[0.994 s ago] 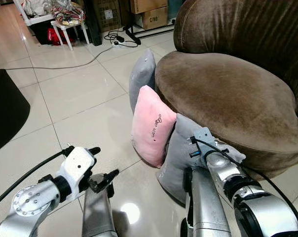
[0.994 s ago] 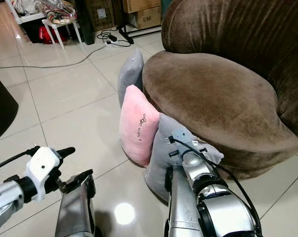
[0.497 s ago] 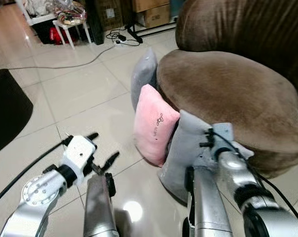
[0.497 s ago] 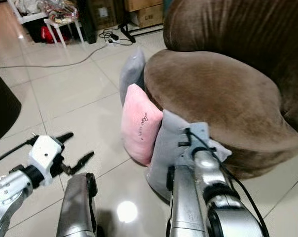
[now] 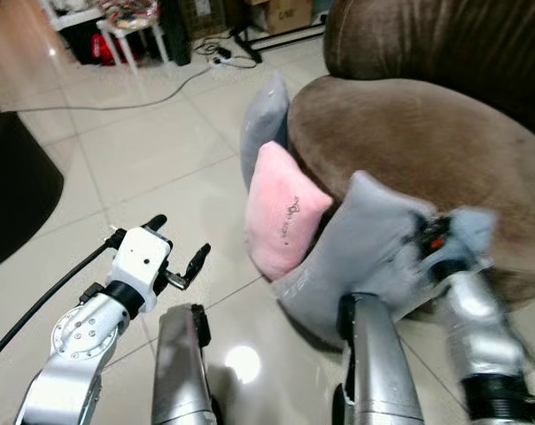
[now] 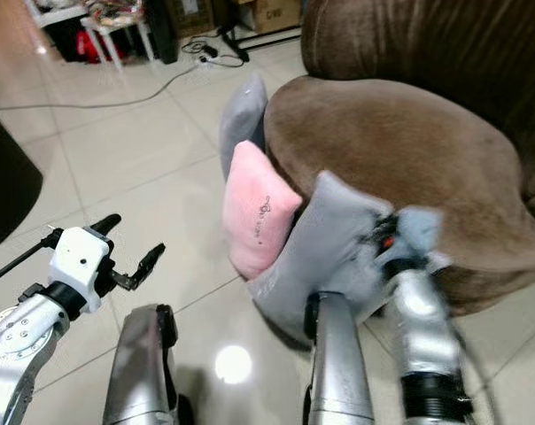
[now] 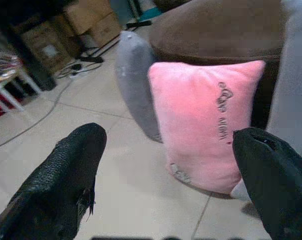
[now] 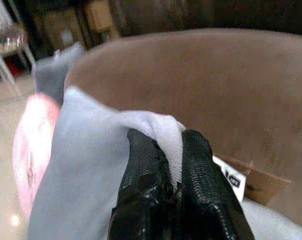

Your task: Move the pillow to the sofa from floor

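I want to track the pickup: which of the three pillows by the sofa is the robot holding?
The near grey fabric pillow, pinched at its top edge by the right gripper. The pink pillow and far grey pillow lean untouched.

Right gripper [image 6: 393, 237]: your right arm is blurred; its tip is buried in the top edge of the grey pillow [image 6: 325, 252].
Grey pillow: tilted, leaning against the brown sofa [image 6: 400, 150] seat edge.
Pink pillow [image 6: 257, 219]: upright on the tiled floor [image 6: 135, 159], just beside the grey one.
Left gripper [image 6: 130, 248]: your fingers are spread, hovering over the floor.
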